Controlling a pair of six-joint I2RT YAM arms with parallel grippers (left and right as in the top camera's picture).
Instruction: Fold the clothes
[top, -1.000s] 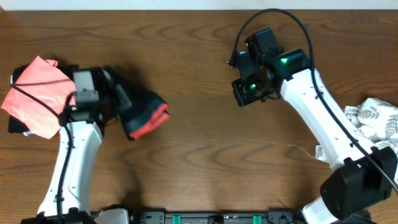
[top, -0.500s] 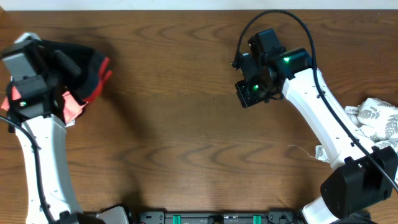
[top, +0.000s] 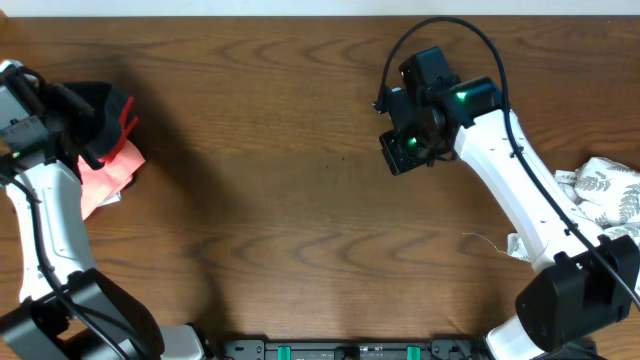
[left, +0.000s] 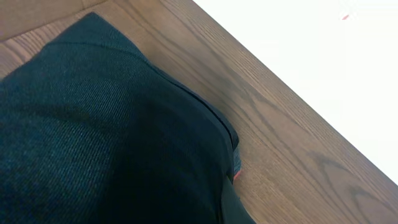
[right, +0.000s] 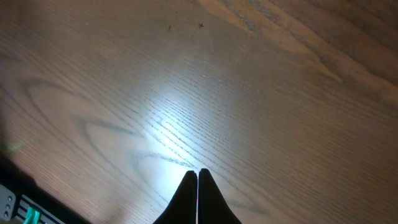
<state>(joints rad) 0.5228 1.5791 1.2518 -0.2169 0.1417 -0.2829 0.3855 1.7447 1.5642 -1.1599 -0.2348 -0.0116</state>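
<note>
Leggings (top: 100, 105), black with a coral-red edge, sit bunched at the upper left of the overhead frame, in the left gripper (top: 82, 130). Its fingers are buried in the fabric, gripping it. In the left wrist view the dark cloth fills the lower left (a sliver of red shows at its hem). A pink cloth (top: 105, 170) lies just below the bundle on the table (top: 280, 220). The right gripper (right: 198, 186) hangs over bare wood at the upper right, fingers pressed together on nothing. A leaf-print cloth (top: 605, 195) lies at the right edge.
</note>
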